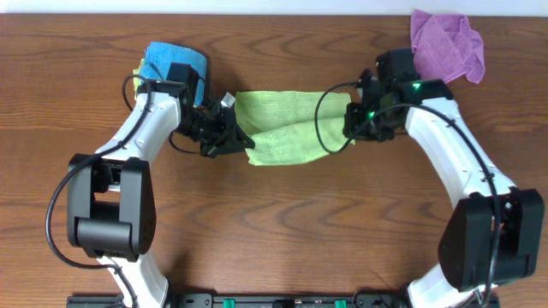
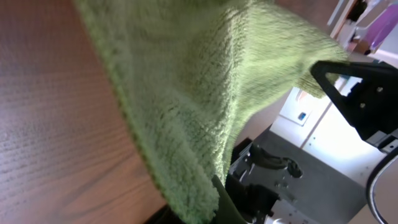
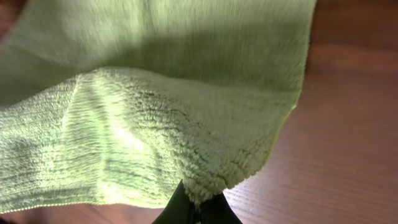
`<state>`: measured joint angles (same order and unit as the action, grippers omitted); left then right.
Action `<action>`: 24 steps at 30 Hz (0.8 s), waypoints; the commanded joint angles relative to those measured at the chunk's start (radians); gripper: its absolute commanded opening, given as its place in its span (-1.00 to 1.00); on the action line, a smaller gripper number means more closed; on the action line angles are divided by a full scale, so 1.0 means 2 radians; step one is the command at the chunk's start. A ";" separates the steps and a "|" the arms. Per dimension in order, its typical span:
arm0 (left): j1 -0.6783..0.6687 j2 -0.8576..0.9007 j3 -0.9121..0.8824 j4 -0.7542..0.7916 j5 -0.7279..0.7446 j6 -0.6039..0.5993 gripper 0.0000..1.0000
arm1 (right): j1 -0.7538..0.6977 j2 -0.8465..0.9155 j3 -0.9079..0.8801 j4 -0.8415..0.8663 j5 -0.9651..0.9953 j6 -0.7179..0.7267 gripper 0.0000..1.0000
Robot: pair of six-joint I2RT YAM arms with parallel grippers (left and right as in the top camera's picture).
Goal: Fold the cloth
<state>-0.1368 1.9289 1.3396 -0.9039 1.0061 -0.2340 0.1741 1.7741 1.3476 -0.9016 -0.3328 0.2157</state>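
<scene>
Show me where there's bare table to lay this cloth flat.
Widest: the bare table in front of the green cloth, between left arm and right arm. A narrower strip lies behind it, between blue cloth and purple cloth. Crowded around left gripper and right gripper at its ends.

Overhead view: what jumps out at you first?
A green cloth is stretched across the middle, pinched between the left tool and the right tool. A purple cloth lies at the far right, and a blue cloth at the far left.

overhead: straight down, far | wrists: close-up, oblique | all share: green cloth
</scene>
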 commanded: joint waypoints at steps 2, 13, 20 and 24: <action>-0.011 -0.014 -0.040 0.000 -0.006 0.016 -0.88 | 0.011 -0.039 -0.042 0.018 -0.005 -0.001 -0.97; -0.025 -0.029 -0.124 0.039 0.028 0.013 -0.88 | 0.008 -0.170 -0.190 0.075 -0.019 0.031 -0.97; -0.043 -0.060 -0.187 0.080 0.003 -0.017 -0.88 | 0.008 -0.192 -0.240 0.077 -0.022 0.047 -0.98; -0.043 -0.083 -0.235 0.100 -0.011 -0.031 -0.88 | 0.008 -0.196 -0.250 0.075 -0.018 0.047 -0.97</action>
<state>-0.2237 1.7966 0.9195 -0.7094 1.0183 -0.2687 0.1883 1.4063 0.8608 -0.7502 -0.3649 0.2897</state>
